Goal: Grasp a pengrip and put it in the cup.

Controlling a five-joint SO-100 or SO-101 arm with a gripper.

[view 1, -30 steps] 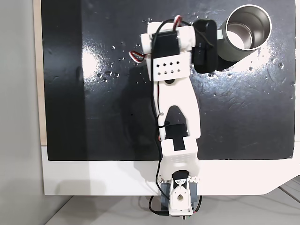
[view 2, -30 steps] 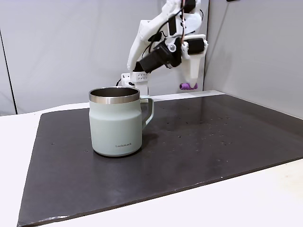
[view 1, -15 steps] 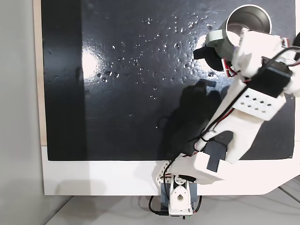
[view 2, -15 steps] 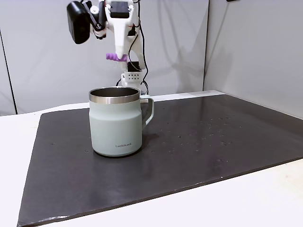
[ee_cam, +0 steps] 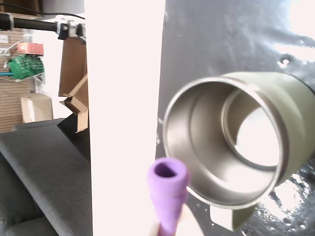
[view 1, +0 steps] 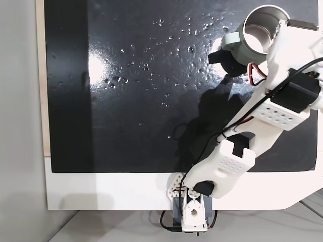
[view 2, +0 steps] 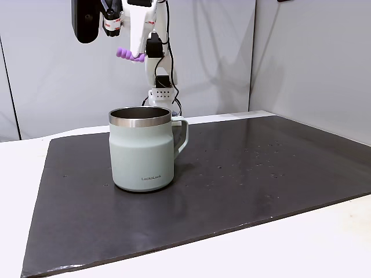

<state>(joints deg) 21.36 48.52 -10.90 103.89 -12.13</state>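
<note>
The tool [view 2: 131, 54] is clamped on the pengrip [view 2: 128, 54], high above the cup [view 2: 141, 152]. In the wrist view the pengrip [ee_cam: 168, 191] sits nearer the rim than the middle; dropped now, it might clip the edge and bounce onto the surface [view 2: 243, 174].

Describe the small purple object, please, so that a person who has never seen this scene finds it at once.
Start at the pale grey-green mug on the dark mat, then look straight up. The robot's hand holds a short, ribbed purple tube above the mug. It is the sole purple thing here, far smaller than the mug.
</note>
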